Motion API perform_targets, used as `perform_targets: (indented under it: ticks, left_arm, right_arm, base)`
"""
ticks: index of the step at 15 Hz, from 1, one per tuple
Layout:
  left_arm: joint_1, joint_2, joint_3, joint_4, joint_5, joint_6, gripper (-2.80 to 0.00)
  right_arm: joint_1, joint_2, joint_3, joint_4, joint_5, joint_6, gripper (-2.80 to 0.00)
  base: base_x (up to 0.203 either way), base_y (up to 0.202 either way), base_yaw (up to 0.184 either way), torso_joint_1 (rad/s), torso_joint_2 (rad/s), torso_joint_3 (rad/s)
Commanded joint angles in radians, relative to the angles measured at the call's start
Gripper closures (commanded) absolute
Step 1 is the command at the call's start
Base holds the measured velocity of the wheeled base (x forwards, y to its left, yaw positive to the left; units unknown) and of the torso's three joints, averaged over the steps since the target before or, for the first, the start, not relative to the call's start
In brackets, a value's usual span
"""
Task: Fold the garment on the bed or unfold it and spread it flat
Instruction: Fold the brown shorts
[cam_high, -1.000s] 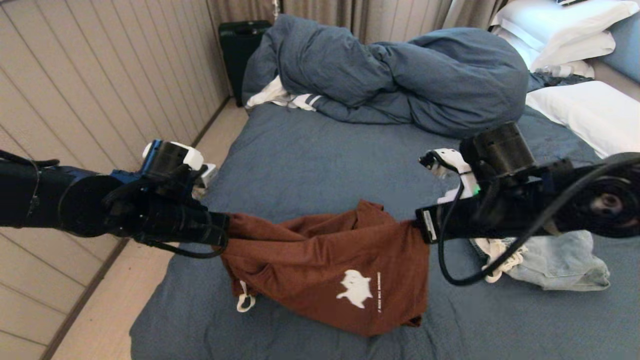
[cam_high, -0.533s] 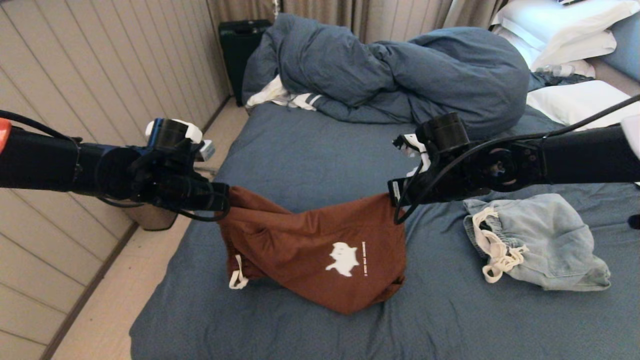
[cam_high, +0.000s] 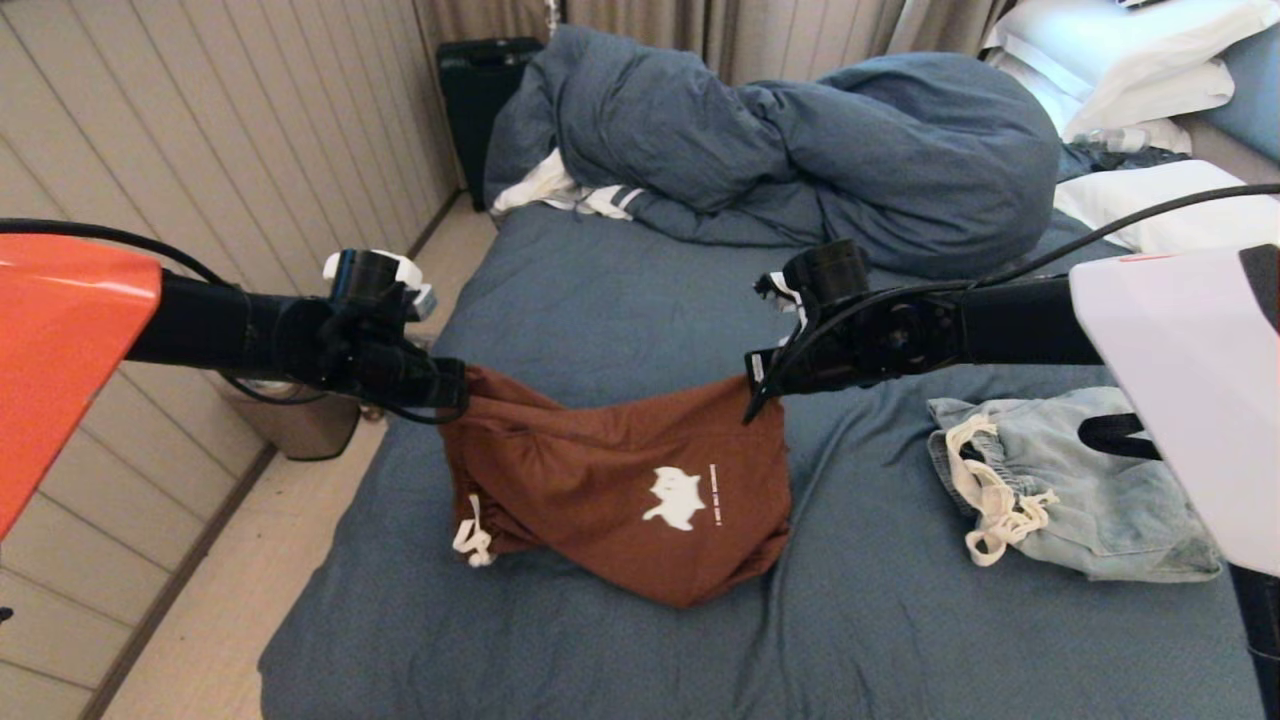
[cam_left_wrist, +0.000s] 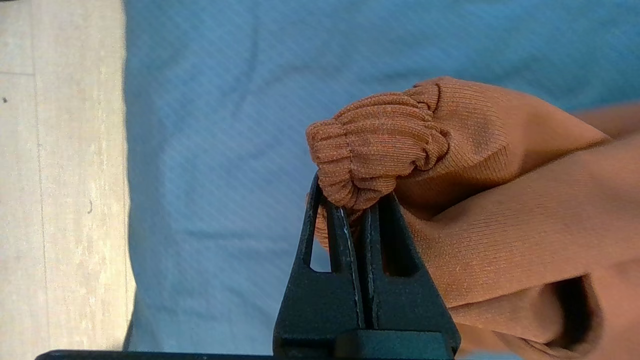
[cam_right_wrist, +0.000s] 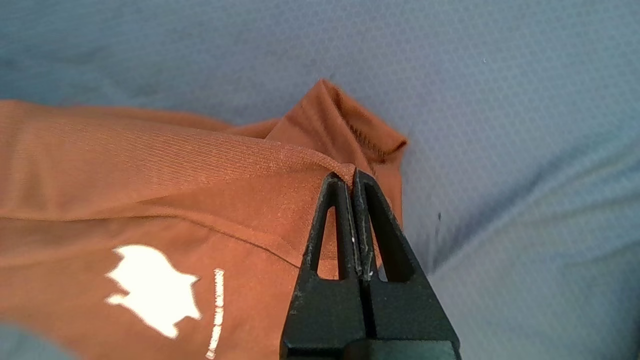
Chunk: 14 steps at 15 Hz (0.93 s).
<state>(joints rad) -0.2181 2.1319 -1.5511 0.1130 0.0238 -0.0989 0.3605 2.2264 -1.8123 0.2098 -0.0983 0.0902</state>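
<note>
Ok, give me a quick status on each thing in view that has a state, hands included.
left hand: shut on the brown shorts' ribbed waistband corner
right hand: shut on the opposite corner
brown shorts: hanging bunched between both hands, lower edge on the bed
bed: sheet wrinkled
duvet: bunched up at the far side
light denim shorts: crumpled on the sheet, untouched

Shorts (cam_high: 620, 480) on bed (cam_high: 600, 300) (duvet (cam_high: 800, 150) behind).

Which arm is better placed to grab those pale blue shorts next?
The right. Its claw hangs closer to the pale blue shorts; the left claw sits near the bed's other edge. Both are clamped on the brown garment.
</note>
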Motion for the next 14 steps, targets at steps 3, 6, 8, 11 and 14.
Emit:
perform_targets:
  ticks: [3, 6, 8, 11, 14]
  left_arm:
    - [0.027, 0.089, -0.077, 0.005, -0.001, -0.001, 0.0]
    - [0.034, 0.106, -0.093, 0.007, -0.001, -0.002, -2.8]
    - [0.035, 0.099, -0.09, 0.004, 0.001, -0.002, -2.8]
    - [0.059, 0.074, -0.069, 0.004, 0.001, -0.004, -2.8]
    - [0.084, 0.063, -0.05, 0.003, 0.001, -0.004, -2.8]
  right_arm:
    - [0.005, 0.108, -0.114, 0.026, -0.032, -0.021, 0.0]
    - [0.006, 0.119, -0.136, 0.025, -0.037, -0.035, -2.8]
    - [0.008, 0.121, -0.139, 0.017, -0.037, -0.044, -2.8]
    - [0.006, 0.11, -0.139, 0.016, -0.037, -0.038, -2.8]
    - [0.006, 0.077, -0.126, 0.024, -0.039, -0.034, -2.8]
  base:
    - [0.0, 0.0, 0.0, 0.0, 0.0, 0.0]
    - [0.0, 0.0, 0.0, 0.0, 0.0, 0.0]
    - [0.0, 0.0, 0.0, 0.0, 0.0, 0.0]
    - [0.0, 0.0, 0.0, 0.0, 0.0, 0.0]
    - [0.0, 0.0, 0.0, 0.0, 0.0, 0.0]
